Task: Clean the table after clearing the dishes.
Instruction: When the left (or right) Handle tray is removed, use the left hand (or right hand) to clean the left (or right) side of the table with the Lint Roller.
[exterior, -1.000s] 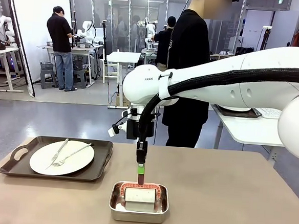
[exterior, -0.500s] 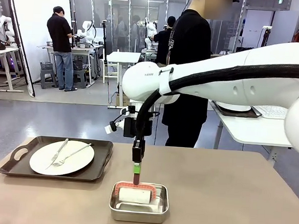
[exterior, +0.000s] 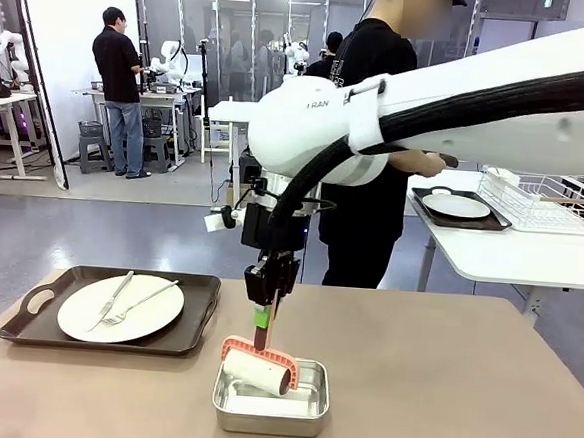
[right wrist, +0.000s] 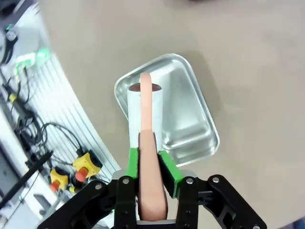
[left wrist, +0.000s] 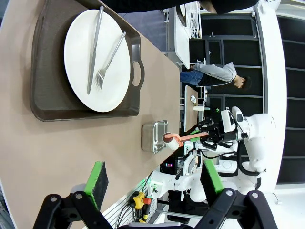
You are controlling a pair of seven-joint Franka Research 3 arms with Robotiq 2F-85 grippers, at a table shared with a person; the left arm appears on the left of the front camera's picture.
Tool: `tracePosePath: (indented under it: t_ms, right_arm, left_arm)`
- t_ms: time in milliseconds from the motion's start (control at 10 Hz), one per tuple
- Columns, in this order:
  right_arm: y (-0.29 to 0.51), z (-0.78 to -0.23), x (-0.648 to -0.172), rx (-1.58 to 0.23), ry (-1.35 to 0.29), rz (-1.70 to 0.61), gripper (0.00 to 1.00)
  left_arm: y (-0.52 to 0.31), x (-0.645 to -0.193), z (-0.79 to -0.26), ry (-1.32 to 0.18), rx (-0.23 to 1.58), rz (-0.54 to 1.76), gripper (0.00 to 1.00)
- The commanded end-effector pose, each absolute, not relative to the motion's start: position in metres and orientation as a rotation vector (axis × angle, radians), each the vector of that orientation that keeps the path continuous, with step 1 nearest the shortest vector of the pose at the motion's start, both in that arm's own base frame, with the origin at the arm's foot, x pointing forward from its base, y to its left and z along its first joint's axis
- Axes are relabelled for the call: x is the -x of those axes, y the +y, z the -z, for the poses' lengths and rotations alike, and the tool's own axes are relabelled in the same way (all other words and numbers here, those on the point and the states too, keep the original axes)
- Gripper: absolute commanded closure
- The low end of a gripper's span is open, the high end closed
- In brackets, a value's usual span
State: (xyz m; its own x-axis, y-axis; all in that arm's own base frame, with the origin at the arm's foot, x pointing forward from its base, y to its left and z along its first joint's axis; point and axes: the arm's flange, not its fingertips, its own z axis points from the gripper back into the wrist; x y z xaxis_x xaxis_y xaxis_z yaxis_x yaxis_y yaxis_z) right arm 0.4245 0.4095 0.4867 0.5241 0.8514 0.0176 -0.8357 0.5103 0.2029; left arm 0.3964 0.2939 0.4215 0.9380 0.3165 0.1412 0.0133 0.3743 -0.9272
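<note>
Item: right gripper (right wrist: 148, 158), clenched on our roller (right wrist: 157, 109) handle. Pan (right wrist: 188, 119) directly beneath; we judge the roller may snag its rim, tipping it.

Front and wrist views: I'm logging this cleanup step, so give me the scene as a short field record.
right gripper: shut on lint roller handle
roller position: white roll tilted over steel pan
left gripper: open, empty, above table
tray: on table, robot's left, holds plate with fork and knife
</note>
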Motion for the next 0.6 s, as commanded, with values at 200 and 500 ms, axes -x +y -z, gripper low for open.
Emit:
tracePosePath:
  t_ms: [200,500]
  right_arm:
    - [0.347,-0.487,-0.368,-0.029,-0.051,-0.637,0.77]
    - [0.287,-0.5,-0.323,-0.174,-0.244,-0.429,0.77]
  left_arm:
    - [0.294,-0.396,-0.422,-0.335,1.185,-0.205,0.0]
    - [0.294,-0.396,-0.422,-0.335,1.185,-0.205,0.0]
